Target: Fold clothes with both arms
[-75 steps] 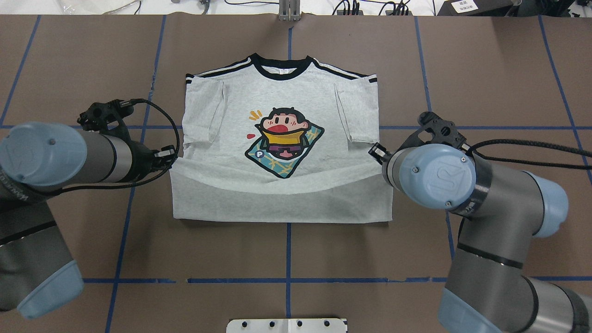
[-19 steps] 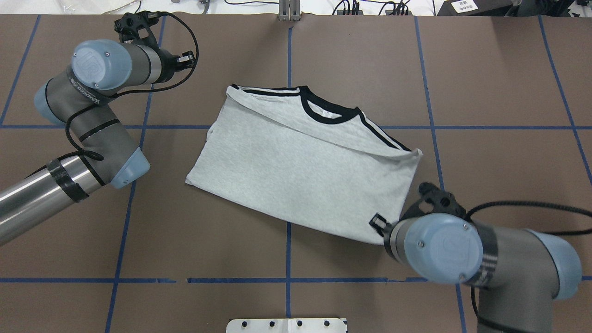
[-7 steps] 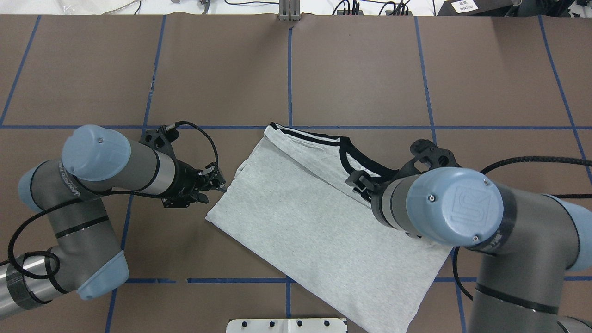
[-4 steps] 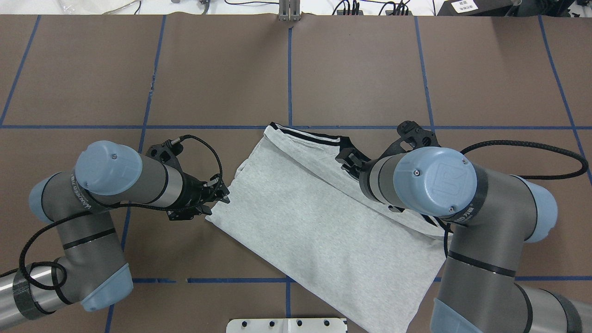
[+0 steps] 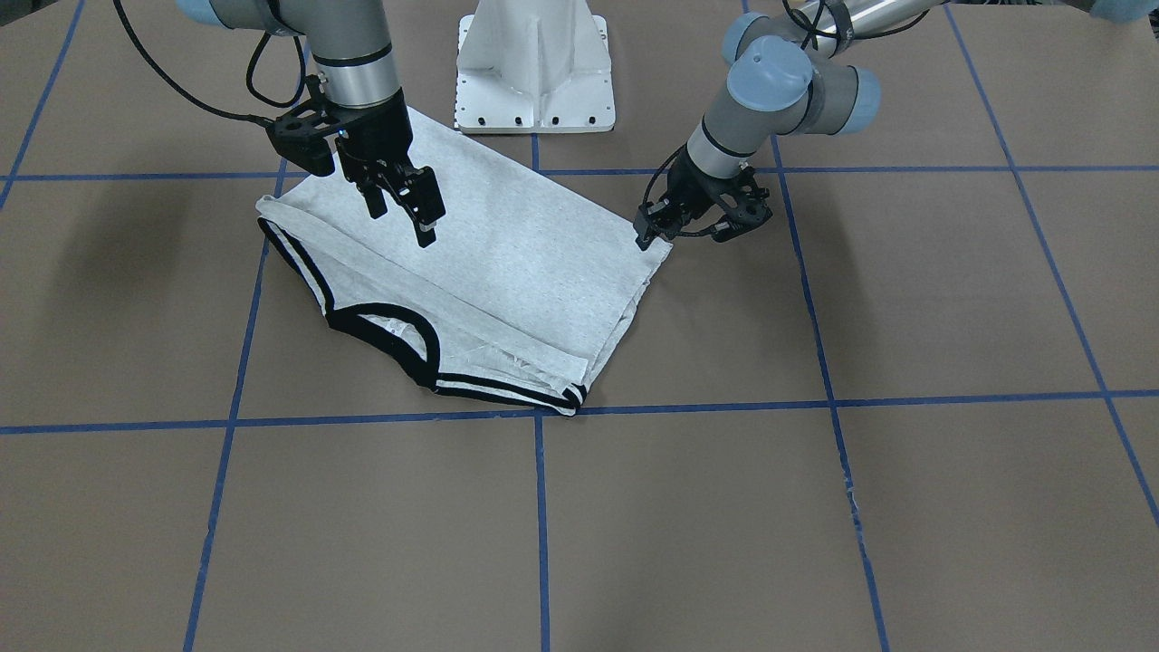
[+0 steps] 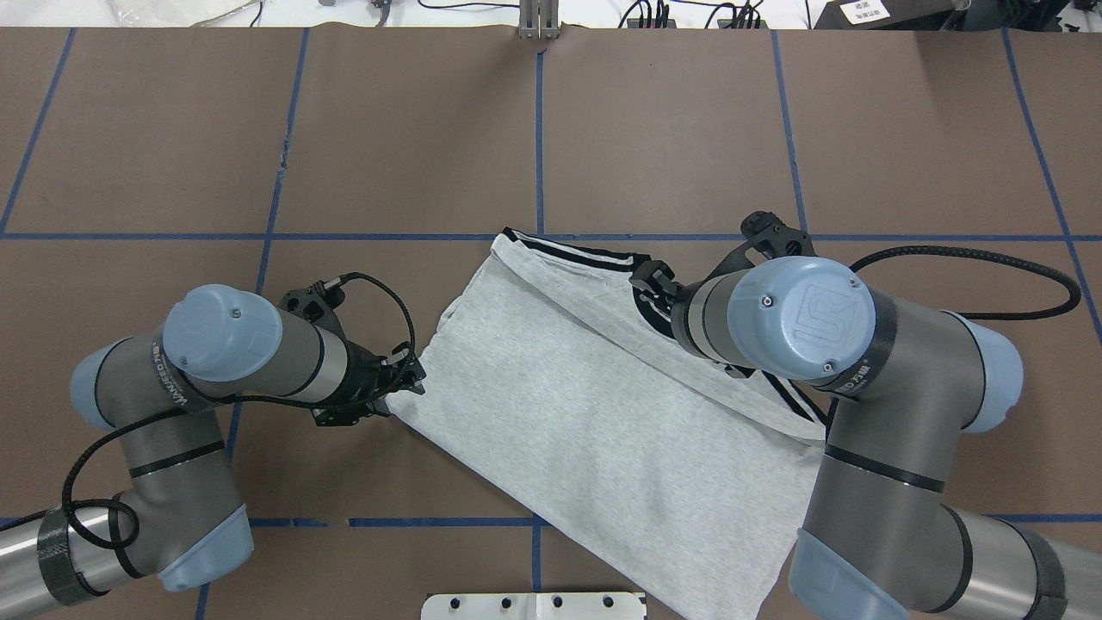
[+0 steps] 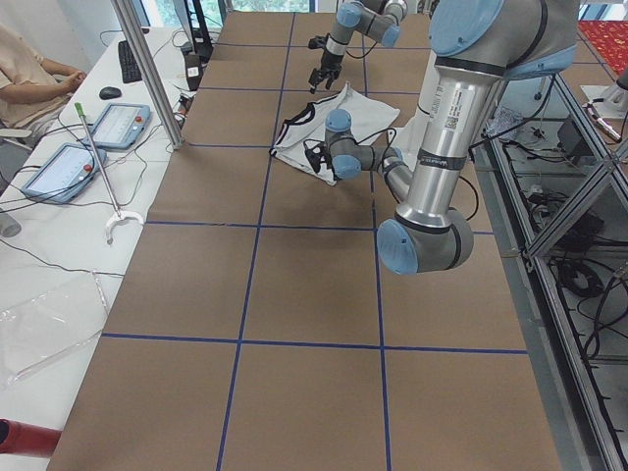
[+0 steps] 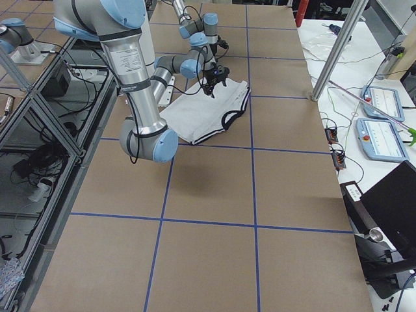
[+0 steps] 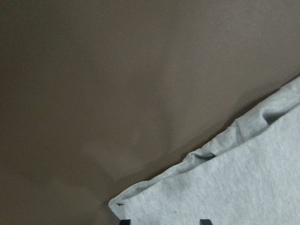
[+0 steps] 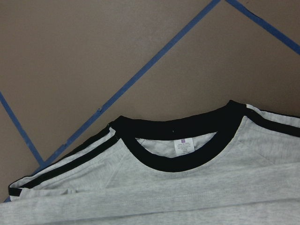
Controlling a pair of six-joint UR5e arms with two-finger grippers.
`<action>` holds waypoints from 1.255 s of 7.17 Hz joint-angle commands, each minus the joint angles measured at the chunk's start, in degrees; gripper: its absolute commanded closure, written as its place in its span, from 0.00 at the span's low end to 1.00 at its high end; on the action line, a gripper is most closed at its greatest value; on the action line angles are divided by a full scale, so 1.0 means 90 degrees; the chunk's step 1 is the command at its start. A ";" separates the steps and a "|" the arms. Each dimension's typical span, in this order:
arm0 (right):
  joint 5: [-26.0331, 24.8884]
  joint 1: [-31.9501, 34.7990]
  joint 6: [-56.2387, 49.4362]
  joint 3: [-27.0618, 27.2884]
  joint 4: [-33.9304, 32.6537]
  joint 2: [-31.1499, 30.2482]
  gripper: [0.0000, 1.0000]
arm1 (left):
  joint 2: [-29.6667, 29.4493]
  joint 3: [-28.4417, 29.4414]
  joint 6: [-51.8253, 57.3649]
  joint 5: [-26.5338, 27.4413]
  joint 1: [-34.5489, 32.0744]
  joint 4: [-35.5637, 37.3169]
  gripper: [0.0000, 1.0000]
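The grey T-shirt (image 5: 516, 263) lies folded, plain side up, in the middle of the brown worktop (image 5: 815, 507), skewed to the blue tape lines (image 5: 541, 507). Its black collar (image 10: 187, 161) and striped shoulder trim (image 5: 493, 388) run along the edge away from the robot, and its opposite corner reaches toward the white pedestal (image 5: 534, 63). The left gripper (image 5: 654, 228) sits low at one side corner of the shirt; in the left wrist view its jaws are parted, with the cloth's corner lying between the tips. The right gripper (image 5: 403, 210) hangs above the shirt near the collar end, jaws spread wide and holding nothing.
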 commanded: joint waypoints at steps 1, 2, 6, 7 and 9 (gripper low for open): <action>0.0000 0.0032 -0.0010 -0.0138 0.0001 0.0083 0.00 | 0.0025 0.0027 -0.0285 0.0050 0.0161 0.0137 0.42; 0.0000 0.0042 -0.0010 -0.0187 0.0011 0.0083 0.00 | 0.0025 0.0027 -0.0295 0.0147 0.0181 0.0254 0.42; 0.0000 0.0081 -0.0030 -0.0236 0.0011 0.0083 0.00 | 0.0093 0.0008 -0.0178 0.0158 0.0181 0.0265 1.00; 0.0000 0.0091 -0.0030 -0.0246 0.0002 0.0083 0.00 | 0.0103 -0.0041 -0.0178 0.0216 0.0171 0.0352 1.00; 0.0000 0.0130 -0.0030 -0.0266 0.0001 0.0083 0.00 | 0.0055 -0.0052 0.0558 0.0285 -0.0022 0.0733 1.00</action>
